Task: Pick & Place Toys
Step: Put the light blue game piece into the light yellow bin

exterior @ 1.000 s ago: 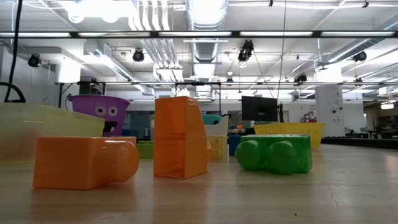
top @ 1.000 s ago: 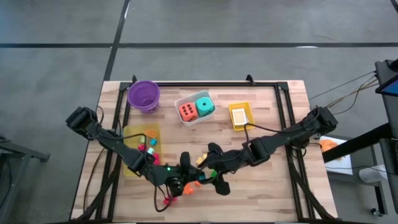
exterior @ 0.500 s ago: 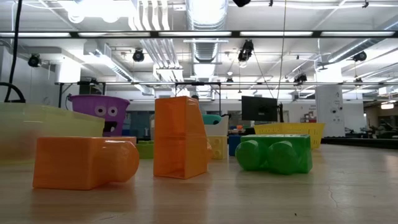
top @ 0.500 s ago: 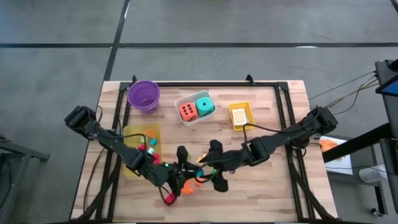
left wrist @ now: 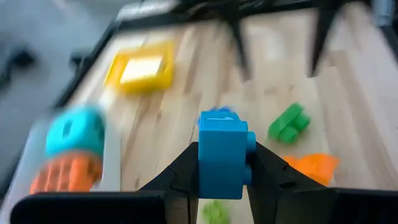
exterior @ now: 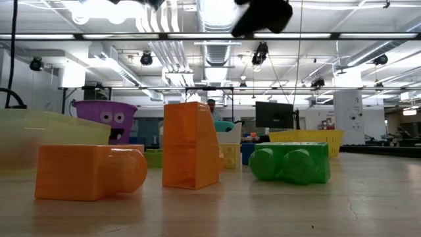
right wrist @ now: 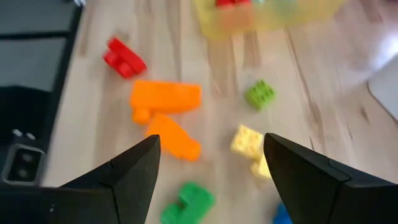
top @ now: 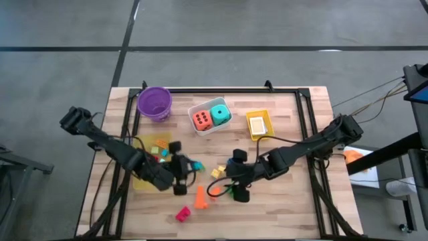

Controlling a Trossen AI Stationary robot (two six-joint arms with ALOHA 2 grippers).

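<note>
You see left gripper point(left wrist: 222, 177) clamping blue block point(left wrist: 222, 152) beside yellow tray point(top: 142, 175) | right gripper point(right wrist: 211, 180) spread, empty, near it.

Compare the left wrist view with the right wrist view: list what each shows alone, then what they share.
Left wrist only: the left end effector shut on a blue block, the teal die, the orange die, the small yellow tray.
Right wrist only: a red block, yellow blocks.
Shared: the open right end effector, the wooden table, orange blocks and a green block.
</note>
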